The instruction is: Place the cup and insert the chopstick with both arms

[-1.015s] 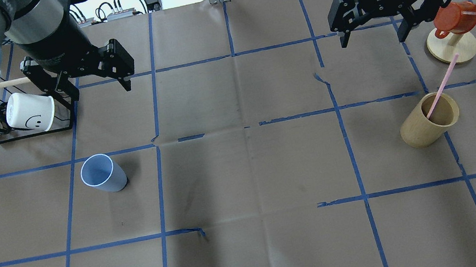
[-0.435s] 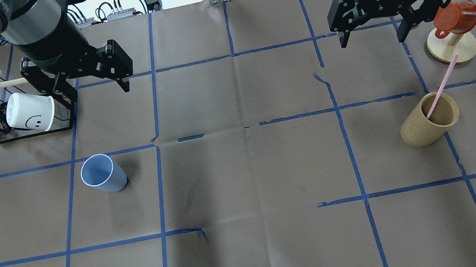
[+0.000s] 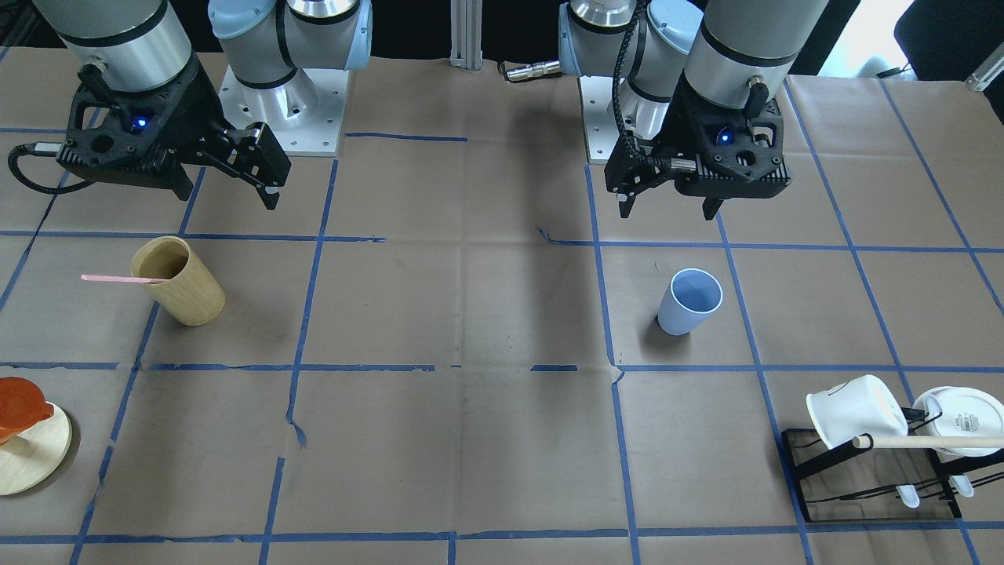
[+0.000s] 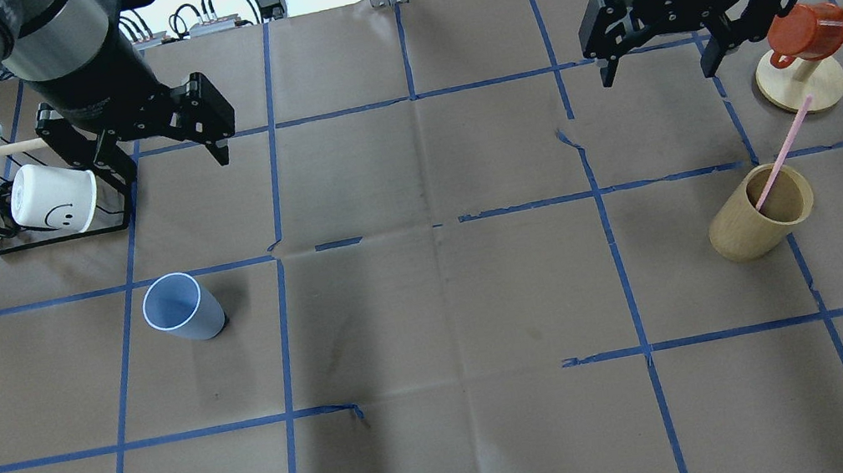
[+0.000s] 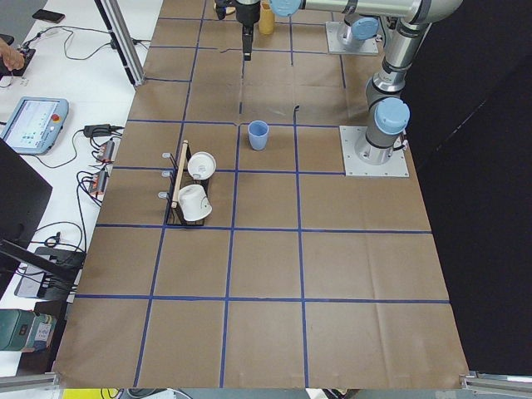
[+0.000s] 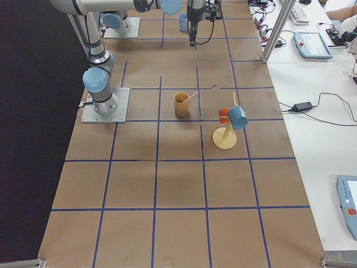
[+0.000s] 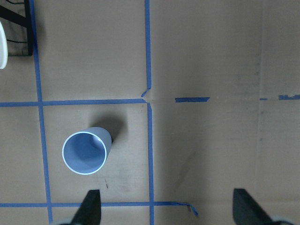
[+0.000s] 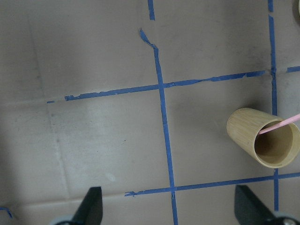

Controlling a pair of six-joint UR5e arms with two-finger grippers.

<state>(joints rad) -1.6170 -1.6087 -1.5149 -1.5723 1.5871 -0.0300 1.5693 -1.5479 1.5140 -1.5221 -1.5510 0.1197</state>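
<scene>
The light blue cup [image 4: 181,307] stands upright on the table's left half, also seen in the front view [image 3: 689,301] and left wrist view [image 7: 86,151]. One pink chopstick [image 4: 784,149] leans in a tan wooden cup [image 4: 760,212] on the right, and shows in the right wrist view [image 8: 281,124] too. My left gripper [image 4: 174,159] hangs open and empty, high above the table, beyond the blue cup. My right gripper [image 4: 656,74] hangs open and empty, high, beyond the wooden cup.
A black wire rack [image 4: 62,234] with two white mugs [image 4: 53,197] and a wooden rod stands at the far left. A wooden mug tree [image 4: 801,87] holding a red cup [image 4: 806,32] stands at the far right. Blue tape lines grid the brown paper.
Both grippers have shifted only very slightly and stay open. The blue cup, wooden cup and chopstick have not moved.
</scene>
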